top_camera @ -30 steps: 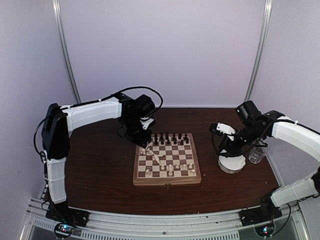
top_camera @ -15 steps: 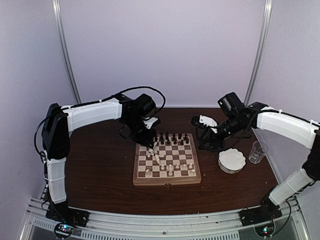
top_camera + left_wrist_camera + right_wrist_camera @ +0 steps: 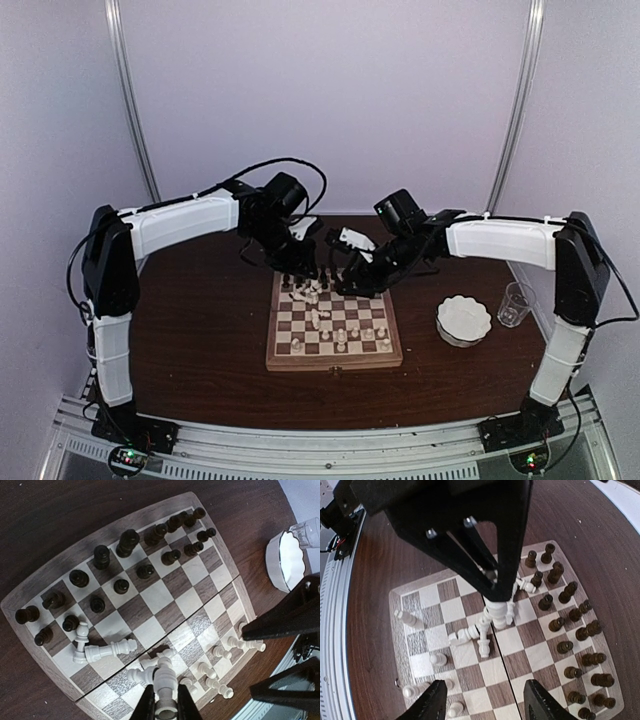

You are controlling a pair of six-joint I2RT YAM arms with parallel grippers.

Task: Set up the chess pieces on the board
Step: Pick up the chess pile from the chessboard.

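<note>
The left gripper is pressed together on a cream-white piece. It pinches the piece at the bottom centre of the left wrist view, above the board. The right gripper is partly open and holds nothing, and it hangs over the same middle part of the board.

In the top view the two grippers are just beside each other at the upper edge of the board, and I think this is the main danger. If either arm goes down or sideways, they may hit each other, or the held piece may be pushed out of the pinch.

Under them several cream pieces lie fallen in a heap, touching one another, so taking one could roll the others. The dark pieces stand close together in the upper part of the left wrist view, where a wide finger could knock them over.
</note>
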